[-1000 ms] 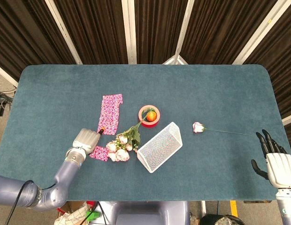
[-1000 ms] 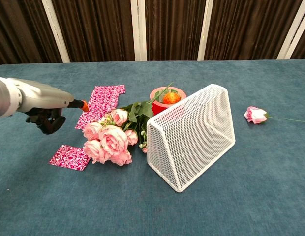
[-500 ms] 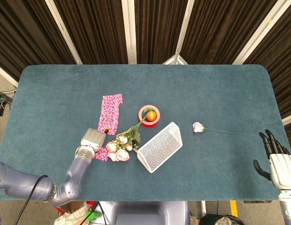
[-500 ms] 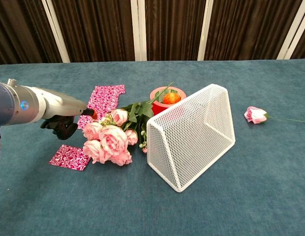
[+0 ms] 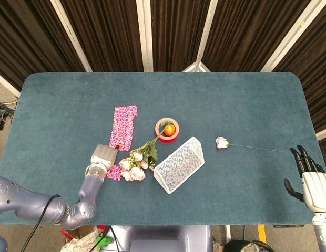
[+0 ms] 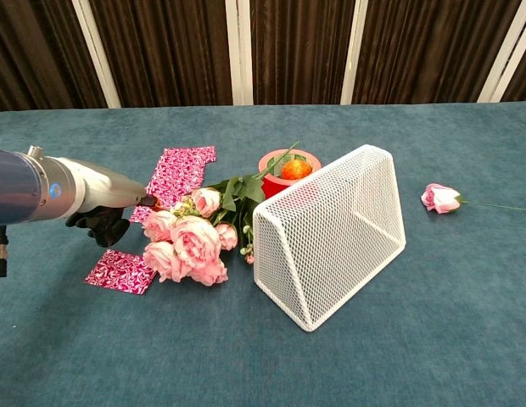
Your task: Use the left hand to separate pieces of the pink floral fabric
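Note:
A long strip of pink floral fabric (image 5: 123, 127) (image 6: 175, 174) lies left of centre. A small separate piece (image 5: 112, 172) (image 6: 120, 271) lies nearer the front edge, beside the rose bouquet. My left hand (image 5: 102, 156) (image 6: 97, 225) hovers low between the two pieces, next to the strip's near end. Its dark fingers are curled under with nothing seen in them, and one orange-tipped finger points toward the bouquet. My right hand (image 5: 308, 178) hovers near the table's right front corner with its fingers spread and nothing in it; the chest view does not show it.
A pink rose bouquet (image 5: 135, 165) (image 6: 191, 239) lies just right of my left hand. A white wire basket (image 5: 179, 164) (image 6: 331, 233) lies tipped on its side. A red ring holding an orange (image 5: 167, 129) (image 6: 287, 170) sits behind. A single rose (image 5: 222, 142) (image 6: 439, 197) lies to the right.
My left hand has moved toward the bouquet and sunk lower, over the gap between the fabric pieces. The right hand slipped slightly to the right. The fabric pieces stayed put.

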